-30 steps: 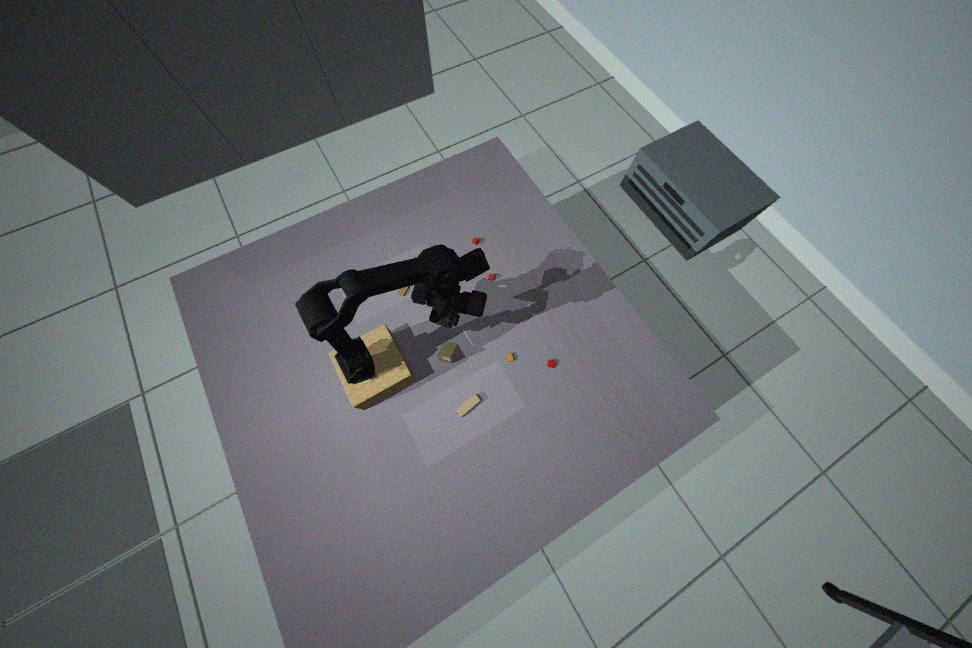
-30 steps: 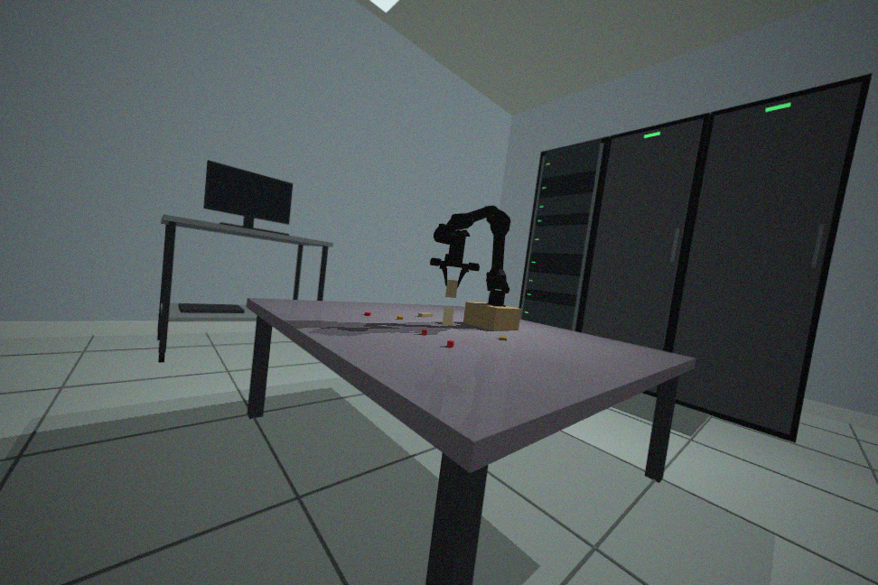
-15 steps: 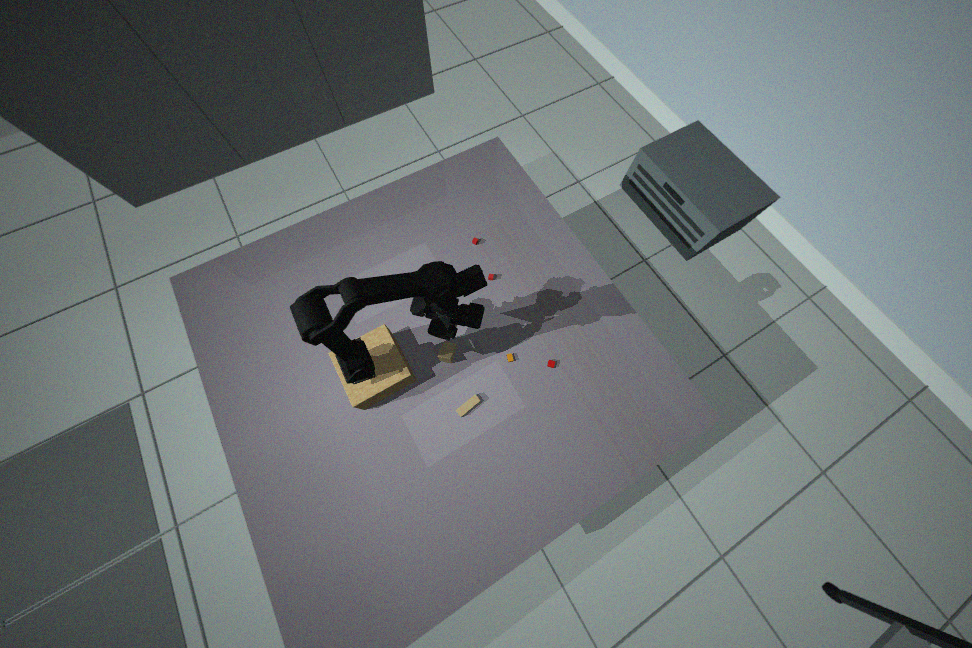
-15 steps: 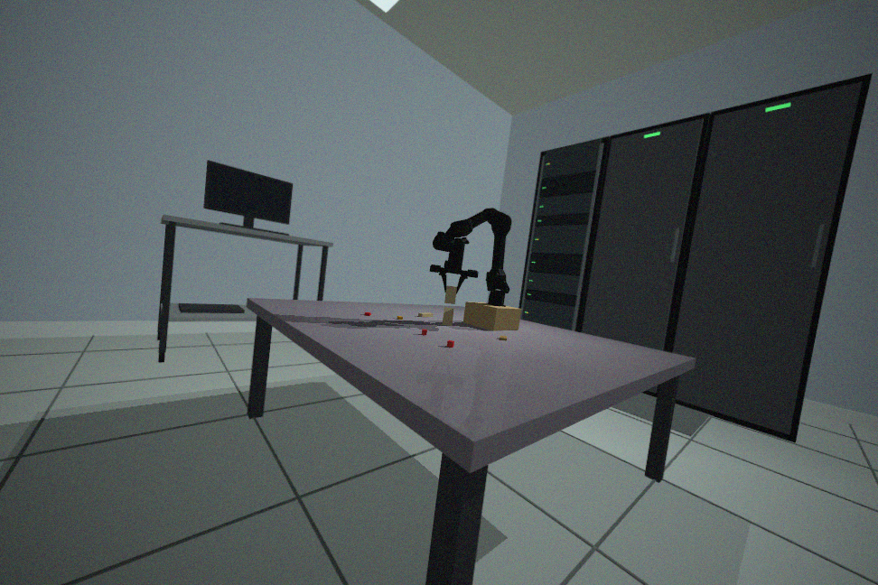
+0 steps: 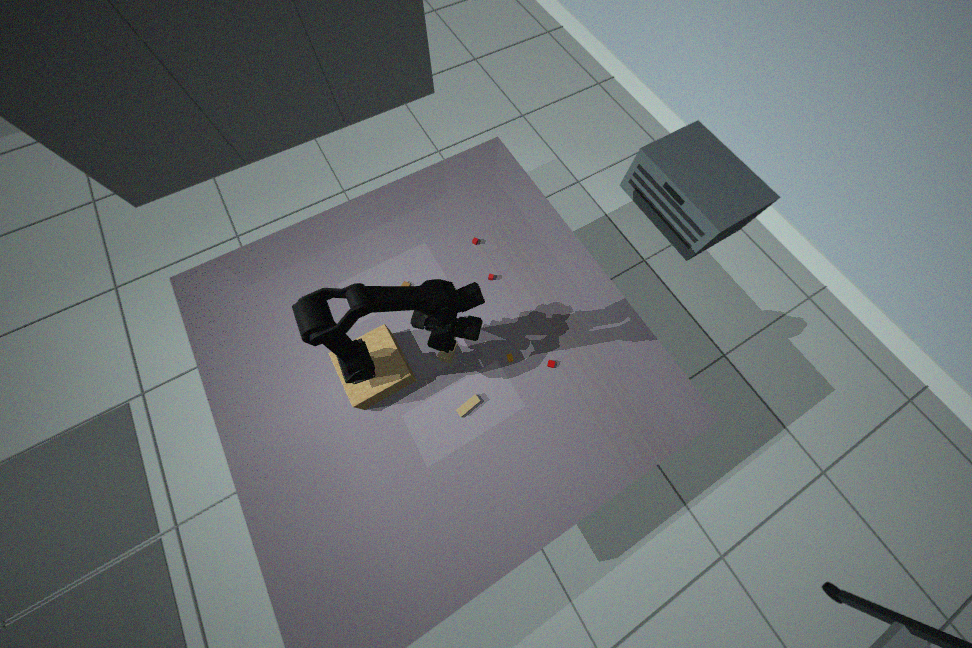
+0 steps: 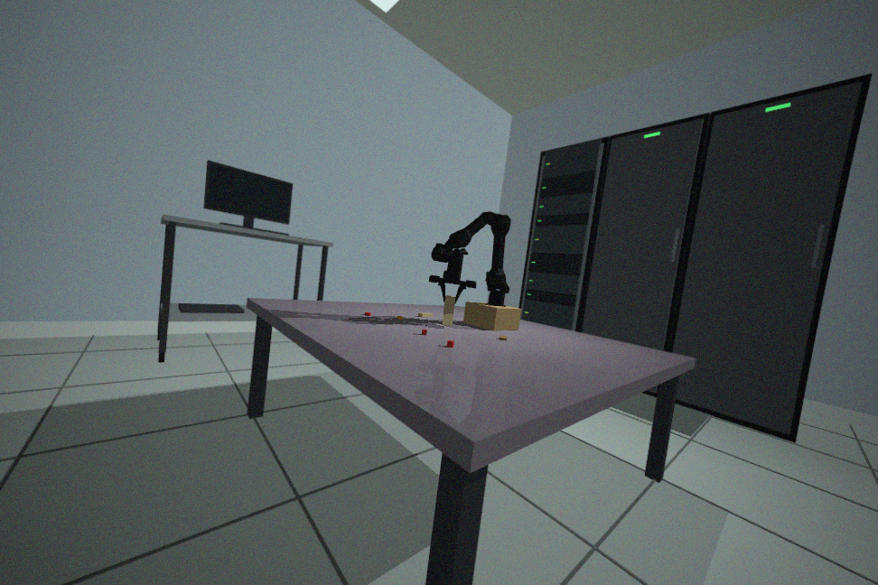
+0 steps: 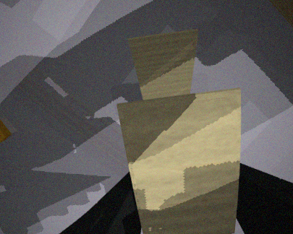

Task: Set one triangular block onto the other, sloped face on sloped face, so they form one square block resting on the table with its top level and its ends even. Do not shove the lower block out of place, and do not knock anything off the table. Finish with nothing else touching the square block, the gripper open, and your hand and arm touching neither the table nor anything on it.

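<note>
On the worktop (image 5: 288, 489) (image 6: 523, 385), a wooden box (image 5: 385, 334) (image 6: 491, 317) sits well inside the edges, carrying the black arm (image 5: 392, 298) (image 6: 498, 258), which arches over and points its fingers (image 5: 447, 343) (image 6: 450, 298) down. The fingers are clamped on the upper triangular block (image 6: 449, 301) (image 7: 185, 152), one finger at each side. The lower triangular block (image 5: 447, 354) (image 6: 447, 319) (image 7: 167, 65) stands on the worktop just beside the box, partly hidden by the gripper in the top view. In the exterior view the two blocks line up as one pale column; whether they touch, I cannot tell. The wrist view shows the lower block partly behind the held one. A pale flat block (image 5: 469, 405) (image 6: 424, 314) lies apart from them, toward the bottom edge in the top view. Of three red cubes, one (image 5: 476, 240) (image 6: 450, 343) is nearest the worktop's top corner in that view, a second (image 5: 492, 276) (image 6: 424, 331) lies near it, and the third (image 5: 551, 363) (image 6: 367, 313) is farther along toward the right corner. An orange piece (image 5: 509, 357) (image 6: 399, 318) (image 7: 0, 130) lies in shadow between the third cube and the lower block.
</note>
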`<state>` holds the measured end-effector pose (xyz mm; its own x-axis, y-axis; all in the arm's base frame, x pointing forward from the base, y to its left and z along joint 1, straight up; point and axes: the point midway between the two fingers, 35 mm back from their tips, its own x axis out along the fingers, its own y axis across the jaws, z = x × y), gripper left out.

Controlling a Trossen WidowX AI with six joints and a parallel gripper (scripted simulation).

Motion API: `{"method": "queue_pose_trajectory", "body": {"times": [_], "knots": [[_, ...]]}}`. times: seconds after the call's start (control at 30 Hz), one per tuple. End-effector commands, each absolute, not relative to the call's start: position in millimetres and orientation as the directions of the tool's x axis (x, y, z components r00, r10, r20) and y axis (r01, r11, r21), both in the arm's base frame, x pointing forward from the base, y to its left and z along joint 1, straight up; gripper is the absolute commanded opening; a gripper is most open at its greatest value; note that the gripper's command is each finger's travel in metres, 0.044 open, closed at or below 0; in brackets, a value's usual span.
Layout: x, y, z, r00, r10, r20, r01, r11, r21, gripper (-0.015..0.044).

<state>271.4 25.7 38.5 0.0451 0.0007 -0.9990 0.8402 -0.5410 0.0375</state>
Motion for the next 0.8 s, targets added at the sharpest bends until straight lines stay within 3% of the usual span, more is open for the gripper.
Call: {"method": "queue_pose_trajectory", "body": {"times": [0.0, 0.77], "knots": [[266, 19, 24, 0.032, -0.004, -0.999, 0.842, -0.538, 0.029, 0.0000], [263, 11, 9, 0.034, -0.001, -0.999, 0.841, -0.540, 0.029, 0.0000]]}}
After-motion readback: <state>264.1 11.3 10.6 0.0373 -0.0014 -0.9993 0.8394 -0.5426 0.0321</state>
